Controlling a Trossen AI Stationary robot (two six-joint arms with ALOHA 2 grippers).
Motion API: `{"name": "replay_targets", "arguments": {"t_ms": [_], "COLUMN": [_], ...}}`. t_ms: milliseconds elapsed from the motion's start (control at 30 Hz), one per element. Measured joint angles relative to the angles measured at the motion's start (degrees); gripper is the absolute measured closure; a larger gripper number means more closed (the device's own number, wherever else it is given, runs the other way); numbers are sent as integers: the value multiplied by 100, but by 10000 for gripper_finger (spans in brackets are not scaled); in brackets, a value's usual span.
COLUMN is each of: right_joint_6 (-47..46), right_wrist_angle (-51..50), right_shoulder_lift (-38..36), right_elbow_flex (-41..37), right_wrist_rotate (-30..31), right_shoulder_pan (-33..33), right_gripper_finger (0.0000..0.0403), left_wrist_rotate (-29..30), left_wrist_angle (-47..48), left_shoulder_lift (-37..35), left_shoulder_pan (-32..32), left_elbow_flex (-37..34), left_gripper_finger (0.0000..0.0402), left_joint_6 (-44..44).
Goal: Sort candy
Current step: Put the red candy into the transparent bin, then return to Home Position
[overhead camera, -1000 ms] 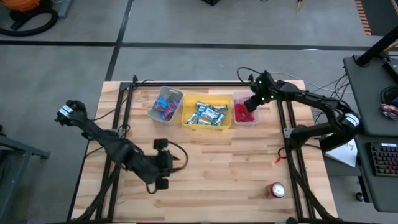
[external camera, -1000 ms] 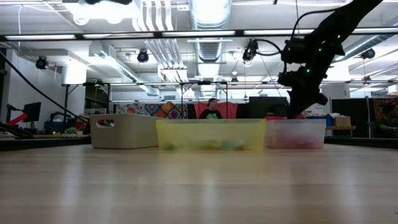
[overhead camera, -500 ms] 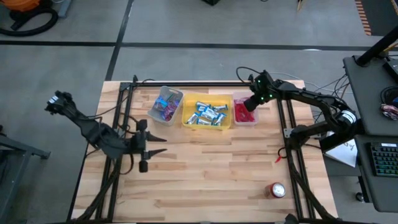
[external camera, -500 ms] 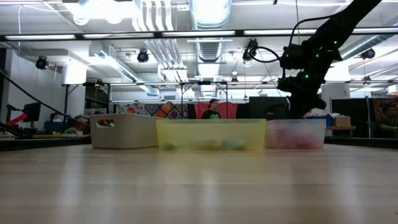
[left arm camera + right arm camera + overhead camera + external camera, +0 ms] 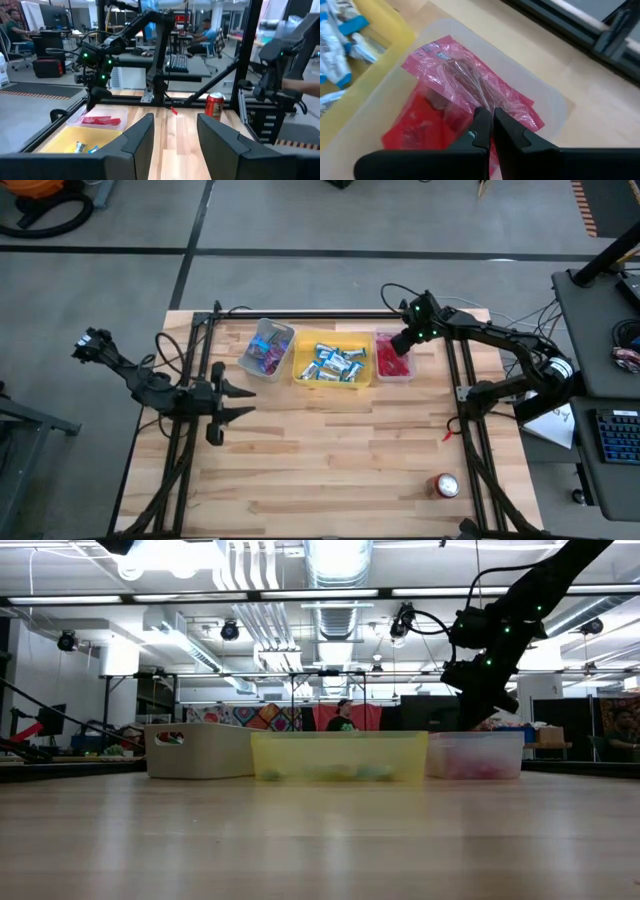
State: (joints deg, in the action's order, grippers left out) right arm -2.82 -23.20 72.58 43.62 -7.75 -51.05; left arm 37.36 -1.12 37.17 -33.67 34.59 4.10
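Hovering over the clear bin (image 5: pixel 394 360) of red-pink candy (image 5: pixel 465 95) at the table's far right, the right gripper (image 5: pixel 489 131) stays clenched on a candy packet, while the left gripper (image 5: pixel 222 402) waits released at left.

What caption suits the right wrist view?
Shut right gripper poised over red-pink candy in the clear bin, beside the yellow bin.

From my feed I see a grey floor (image 5: pixel 330 285) around the wooden table (image 5: pixel 340 470), with a dark line across it. Ahead, the ceiling (image 5: pixel 330 570) carries ducts and strip lights. A desk (image 5: pixel 600 360) with a keyboard (image 5: pixel 618 438) stands at the right. People (image 5: pixel 205 35) sit at desks beyond.
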Motion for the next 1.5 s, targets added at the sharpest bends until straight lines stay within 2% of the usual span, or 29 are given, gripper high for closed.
{"name": "replay_targets", "arguments": {"t_ms": [167,467,633,767,1000,1167,1267,1367,1500], "right_joint_6": [80,235,273,289,-33,-295,-308,-241,-81], "right_wrist_angle": [-2,-8,-41,-35,59,340,420,417,422], "right_shoulder_lift": [0,-47,-603,-1476,-3142,-4170,-4632,-4915,-5057], "right_elbow_flex": [0,0,0,-109,-859,-1496,-1699,-1744,-1744], "right_wrist_rotate": [159,186,153,121,55,534,800,780,776], "right_shoulder_pan": [0,0,152,704,2395,3423,3706,3744,3744], "right_gripper_finger": [381,297,295,303,315,325,331,338,344], "left_wrist_rotate": [0,-17,-17,-72,-122,-168,-246,-315,-905], "left_wrist_angle": [-46,32,157,170,-19,-243,-339,-366,-355], "left_shoulder_lift": [-86,-68,-7,36,56,6,-146,-348,-684], "left_shoulder_pan": [2,2,2,2,2,9,104,306,745], "left_elbow_flex": [10,53,53,34,-385,-767,-920,-1014,-1176], "left_gripper_finger": [267,267,267,267,267,270,279,294,315], "left_joint_6": [-9,-63,-52,-42,-10,11,-29,-109,-256]}}
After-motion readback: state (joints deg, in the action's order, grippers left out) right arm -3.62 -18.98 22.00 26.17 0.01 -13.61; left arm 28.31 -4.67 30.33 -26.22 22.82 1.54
